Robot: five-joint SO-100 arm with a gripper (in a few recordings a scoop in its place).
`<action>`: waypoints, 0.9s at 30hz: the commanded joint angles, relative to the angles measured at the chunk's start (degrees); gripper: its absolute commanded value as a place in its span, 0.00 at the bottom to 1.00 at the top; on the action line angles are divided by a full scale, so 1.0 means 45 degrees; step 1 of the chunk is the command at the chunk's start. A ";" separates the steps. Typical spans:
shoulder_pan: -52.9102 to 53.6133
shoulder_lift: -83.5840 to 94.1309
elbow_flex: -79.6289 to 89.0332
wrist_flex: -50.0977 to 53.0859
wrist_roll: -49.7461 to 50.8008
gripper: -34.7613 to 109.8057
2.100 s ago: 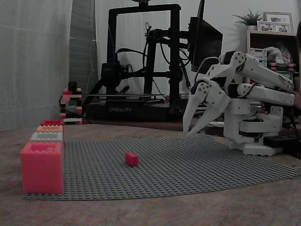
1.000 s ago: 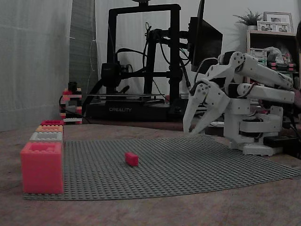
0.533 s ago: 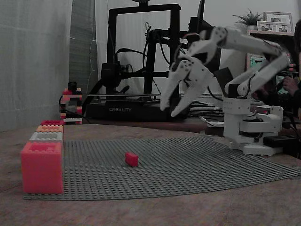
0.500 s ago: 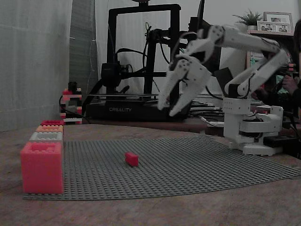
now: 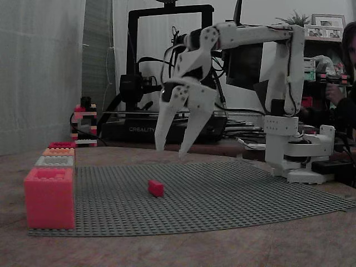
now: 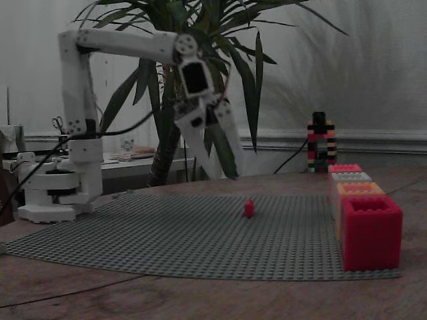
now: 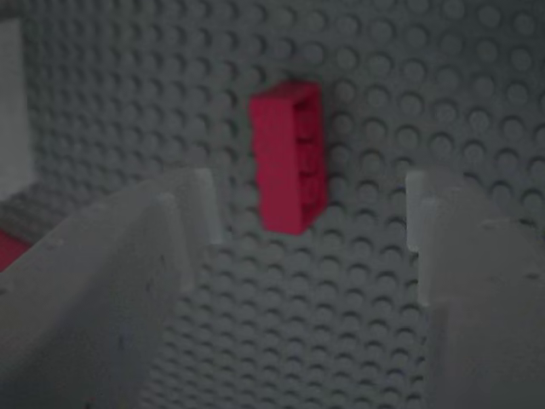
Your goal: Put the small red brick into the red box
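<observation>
The small red brick [image 5: 156, 188] [image 6: 249, 209] lies flat on the grey baseplate [image 5: 233, 194] near its middle. My white gripper [image 5: 170, 151] [image 6: 225, 176] hangs open above the plate, its tips pointing down, a little above and beside the brick. In the wrist view the brick [image 7: 289, 158] shows between and just beyond the two fingers, with the gripper [image 7: 311, 209] holding nothing. The red box [image 6: 370, 230] [image 5: 61, 144] is the dark crimson end one of a row of boxes at the plate's edge, well away from the gripper.
A pale pink-red box [image 5: 49, 198] [image 6: 345, 169], a grey box [image 5: 54, 161] and an orange box [image 5: 58, 151] fill the same row. A small brick tower [image 5: 83, 119] and a black 3D printer [image 5: 167, 72] stand behind the plate. A person [image 5: 345, 83] sits at the right edge.
The arm has unfolded from its tucked pose at the right, swung left over the baseplate and come near the brick. The gripper has opened; the brick has not moved.
</observation>
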 commanded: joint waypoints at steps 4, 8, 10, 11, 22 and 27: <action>-0.0801 -0.1758 -0.1855 -0.0625 0.0234 0.37; -0.0840 -0.2695 -0.2324 -0.1230 0.0273 0.37; -0.0840 -0.3066 -0.2598 -0.1348 0.0273 0.37; -0.0840 -0.3242 -0.2734 -0.1367 0.0293 0.37; -0.0879 -0.4180 -0.3242 -0.1699 0.0391 0.33; -0.0879 -0.4238 -0.3320 -0.1895 0.0488 0.24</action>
